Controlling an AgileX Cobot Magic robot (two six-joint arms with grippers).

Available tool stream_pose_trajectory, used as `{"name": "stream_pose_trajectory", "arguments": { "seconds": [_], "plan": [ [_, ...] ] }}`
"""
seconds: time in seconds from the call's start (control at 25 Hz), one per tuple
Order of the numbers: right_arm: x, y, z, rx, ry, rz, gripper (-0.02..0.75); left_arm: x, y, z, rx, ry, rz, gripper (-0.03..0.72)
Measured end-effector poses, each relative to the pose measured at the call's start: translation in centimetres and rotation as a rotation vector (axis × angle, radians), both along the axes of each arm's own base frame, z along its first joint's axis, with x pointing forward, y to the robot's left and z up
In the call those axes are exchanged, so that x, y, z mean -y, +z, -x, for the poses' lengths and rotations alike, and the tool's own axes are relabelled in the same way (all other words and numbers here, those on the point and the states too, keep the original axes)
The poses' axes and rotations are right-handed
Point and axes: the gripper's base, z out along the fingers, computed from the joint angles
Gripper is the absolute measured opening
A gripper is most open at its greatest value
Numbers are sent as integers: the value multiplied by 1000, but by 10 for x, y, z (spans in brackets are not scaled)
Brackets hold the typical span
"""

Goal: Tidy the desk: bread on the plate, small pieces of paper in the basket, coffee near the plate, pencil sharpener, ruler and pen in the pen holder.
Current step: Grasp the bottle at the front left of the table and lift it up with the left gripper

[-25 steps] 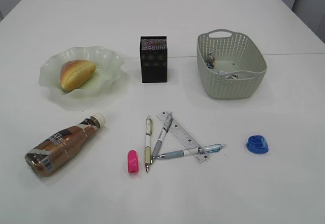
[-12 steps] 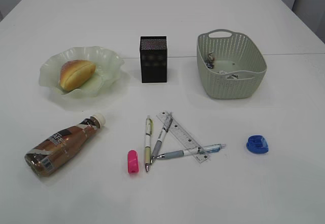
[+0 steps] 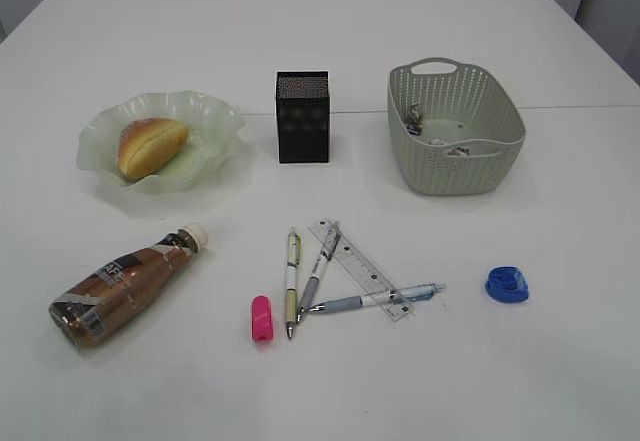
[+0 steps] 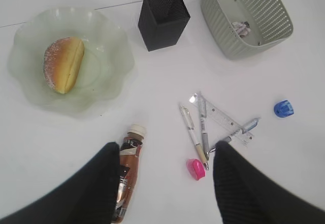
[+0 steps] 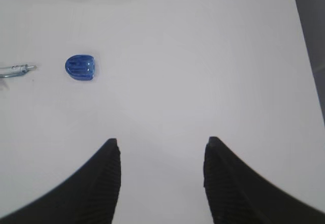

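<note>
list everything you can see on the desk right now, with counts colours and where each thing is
bread: 1, golden-orange, on the plate
plate: 1, pale green, back left
pen holder: 1, black mesh, upright, back centre
basket: 1, sage green, back right, paper scraps inside
coffee: 1, brown with white cap, lying on its side, front left
pens: 3, front centre, two crossing the ruler
ruler: 1, clear, front centre
pink object: 1, left of the pens, possibly an eraser or sharpener
blue object: 1, front right, alone, likely a sharpener
table: 1, white
left gripper: black, open, above the coffee and pens
right gripper: black, open, over bare table
</note>
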Motion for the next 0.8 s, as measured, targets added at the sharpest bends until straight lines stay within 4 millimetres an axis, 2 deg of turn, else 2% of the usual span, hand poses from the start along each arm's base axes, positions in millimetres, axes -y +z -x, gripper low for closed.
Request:
{"name": "stream_pose_trajectory", "arguments": {
  "seconds": [0.16, 0.28, 0.56, 0.8],
  "plan": [
    [-5, -12, 2, -42, -2, -62, 416, 9, -13, -12, -29, -28, -51, 426],
    [-6, -14, 2, -49, 0, -86, 416, 28, -29, -22, -61, -81, -115, 427],
    [-7, -16, 5, -80, -5, -93, 416, 68, -88, -56, -190, -176, -243, 454],
    [-8, -16, 5, -87, -6, -103, 415, 78, -139, -77, -290, -206, -345, 456]
  ]
}}
